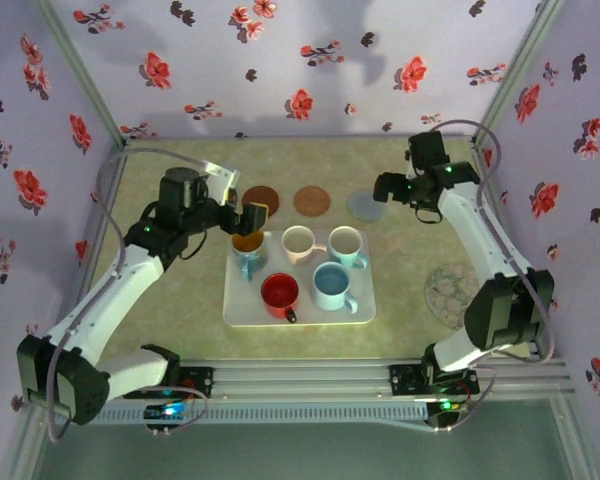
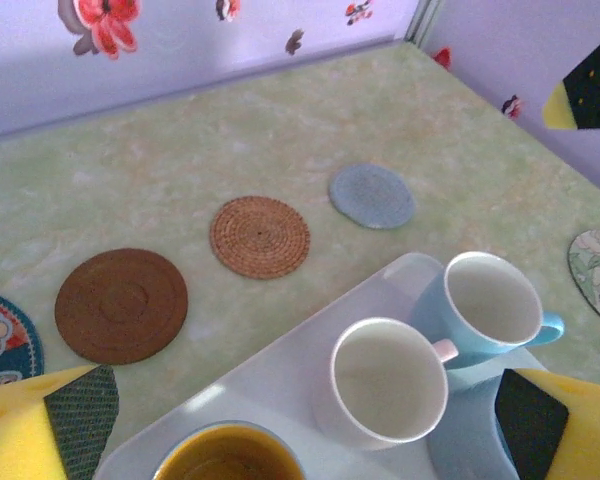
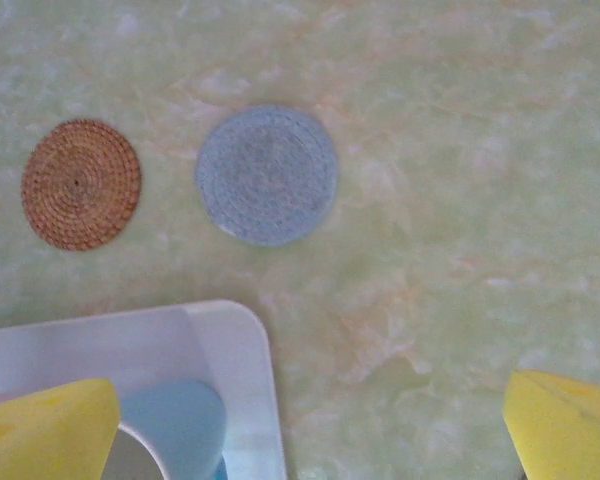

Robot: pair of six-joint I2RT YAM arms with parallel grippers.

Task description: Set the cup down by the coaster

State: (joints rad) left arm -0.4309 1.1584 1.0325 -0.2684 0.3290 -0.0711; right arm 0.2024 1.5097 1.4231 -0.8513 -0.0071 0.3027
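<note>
White plastic tray (image 1: pixel 365 310) w/ rounded corners sits mid-table on the pale green marbled table (image 1: pixel 180 300). All five cups are on it, glossy ceramic by the look. Far row, L to R: yellow-lined cup (image 1: pixel 247 245) at the far left corner, white cup (image 2: pixel 388 378) w/ a pink handle, pale blue cup (image 2: pixel 493 300) w/ a white inside at the far right corner. Near row: red cup (image 1: pixel 279 293), then blue cup (image 1: pixel 331 284).

Three round coasters lie in a row just past the tray's far edge: smooth brown coaster (image 2: pixel 121 304) w/ ringed grooves, woven straw coaster (image 2: pixel 259 236) coiled in a spiral, grey-blue coaster (image 2: pixel 371 195) of knit-like fabric. A floral coaster (image 1: pixel 450 293) lies near the table's right edge, a cartoon-print coaster (image 2: pixel 0 340) toward the left edge.

L gripper (image 1: pixel 252 218) hangs over the yellow-lined cup, jaws spread wide, holding nothing. R gripper (image 1: pixel 383 187) is above the grey-blue coaster, near the tray's far right corner, yellow foam pads (image 3: pixel 50 430) far apart, nothing between them.
</note>
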